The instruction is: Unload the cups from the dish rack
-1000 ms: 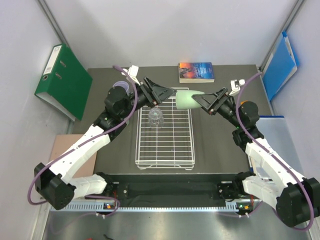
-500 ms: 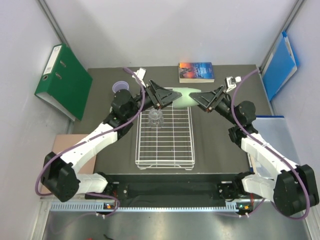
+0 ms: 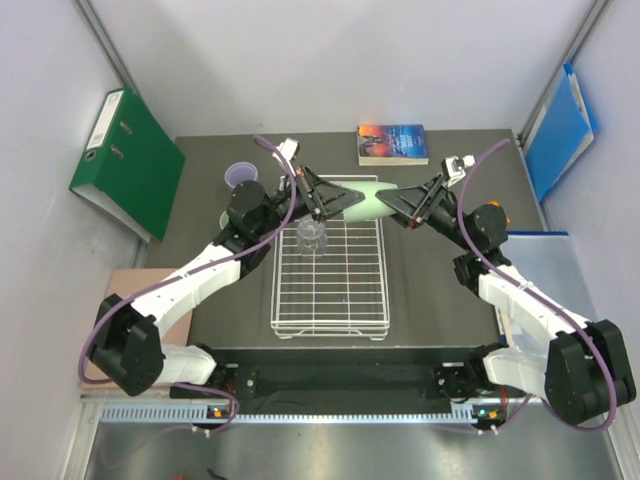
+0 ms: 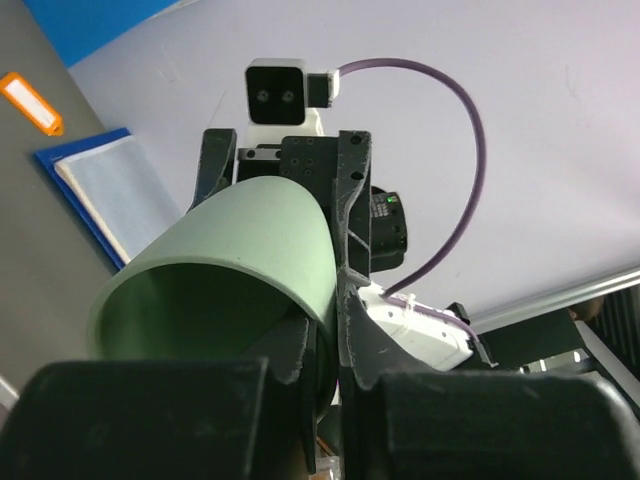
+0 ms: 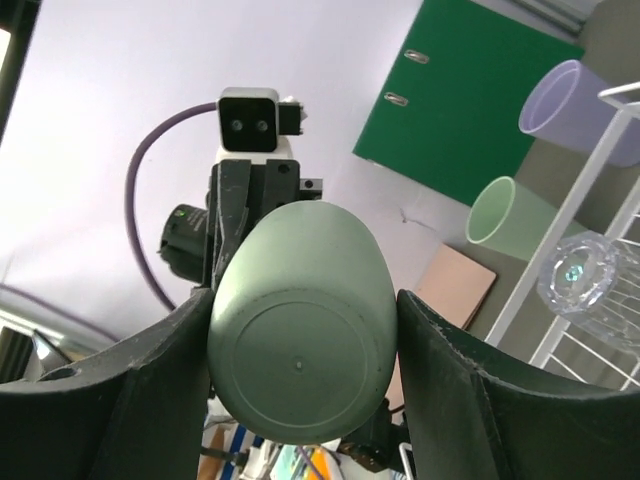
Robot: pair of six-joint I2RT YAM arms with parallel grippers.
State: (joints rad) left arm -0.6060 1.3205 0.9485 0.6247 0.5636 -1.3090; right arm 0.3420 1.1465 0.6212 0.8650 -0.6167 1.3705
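A pale green cup (image 3: 368, 200) hangs on its side above the far end of the white dish rack (image 3: 330, 318), held from both ends. My left gripper (image 3: 338, 203) is shut on the cup's rim (image 4: 322, 290), one finger inside the mouth and one outside. My right gripper (image 3: 398, 203) is shut on the cup's base end (image 5: 300, 365), a finger (image 5: 175, 400) on each side. A clear ribbed glass cup (image 3: 312, 237) stands in the rack. A lilac cup (image 3: 240, 176) and another pale green cup (image 5: 505, 225) stand on the table left of the rack.
A green binder (image 3: 125, 160) leans on the left wall. A book (image 3: 393, 143) lies at the back of the dark mat, and a blue folder (image 3: 562, 130) rests at the right wall. A brown board (image 3: 130, 300) lies at the mat's left edge.
My left gripper moved right to the cup's open end and shut on its rim. The right gripper kept its hold and shifted the cup slightly left.
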